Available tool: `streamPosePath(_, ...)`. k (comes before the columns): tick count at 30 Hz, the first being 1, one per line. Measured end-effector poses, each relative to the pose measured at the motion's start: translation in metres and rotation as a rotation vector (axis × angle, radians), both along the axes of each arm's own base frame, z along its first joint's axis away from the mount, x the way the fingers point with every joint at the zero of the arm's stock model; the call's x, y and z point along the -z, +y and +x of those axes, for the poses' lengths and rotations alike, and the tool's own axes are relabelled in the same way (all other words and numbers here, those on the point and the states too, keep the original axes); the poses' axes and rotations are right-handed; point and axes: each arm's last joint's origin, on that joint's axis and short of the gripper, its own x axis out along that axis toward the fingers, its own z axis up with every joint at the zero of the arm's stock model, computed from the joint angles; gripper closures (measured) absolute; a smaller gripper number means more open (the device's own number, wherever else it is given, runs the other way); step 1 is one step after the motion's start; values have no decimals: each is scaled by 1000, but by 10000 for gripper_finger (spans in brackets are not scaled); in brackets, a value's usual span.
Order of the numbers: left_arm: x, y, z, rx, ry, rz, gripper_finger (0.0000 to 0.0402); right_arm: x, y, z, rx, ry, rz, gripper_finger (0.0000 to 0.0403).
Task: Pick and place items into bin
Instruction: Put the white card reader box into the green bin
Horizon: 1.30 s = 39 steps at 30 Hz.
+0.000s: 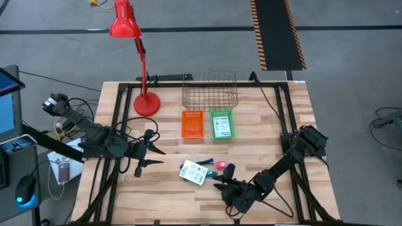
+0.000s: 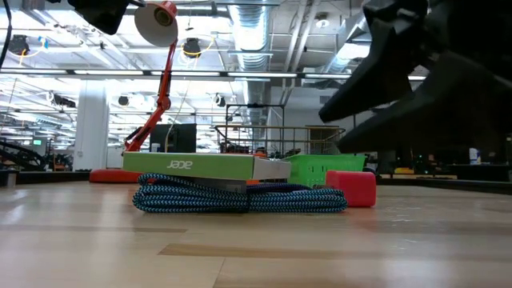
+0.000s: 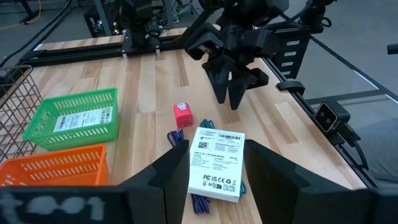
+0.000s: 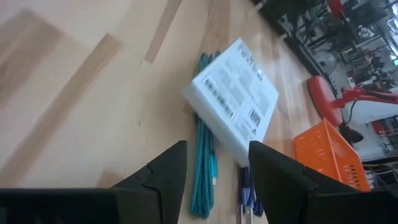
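A flat white box with black printed labels point(image 3: 216, 163) point(image 1: 193, 172) point(image 4: 235, 96) lies on top of a teal braided cord point(image 4: 204, 180) and a blue-purple one point(image 3: 175, 137), which rest on the table. A small red-pink cube point(image 3: 182, 115) point(image 2: 352, 188) stands on the wood just beyond the box. My left gripper point(image 1: 159, 157) is open, hovering left of the box and pointing at it. My right gripper point(image 1: 221, 176) point(image 3: 229, 93) is open, low over the table right of the box. Neither touches anything.
Toward the far edge sit an orange bin point(image 1: 193, 124), a green bin point(image 1: 222, 124) with a labelled card in it, and a wire basket point(image 1: 210, 91). A red desk lamp point(image 1: 146, 100) stands far left. Black rails point(image 1: 279, 107) frame the table.
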Motion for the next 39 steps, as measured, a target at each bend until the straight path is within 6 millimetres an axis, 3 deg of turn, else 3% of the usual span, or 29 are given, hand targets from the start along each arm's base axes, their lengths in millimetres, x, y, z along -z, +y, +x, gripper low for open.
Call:
streamPosePath(13,3,1,-1,-12,37,-12,260,-5,21,-13,-21,-92,-6,237)
streamPosePath(20,4,1,-1,-13,42,-9,260,33,36,-1,-2,-79,-64,237)
streamPosePath(27,4,1,-1,-19,44,-26,260,31,51,8,2,-101,-197,237)
streamPosePath(39,4,1,-1,-19,44,-27,260,31,33,25,-18,-25,-141,237)
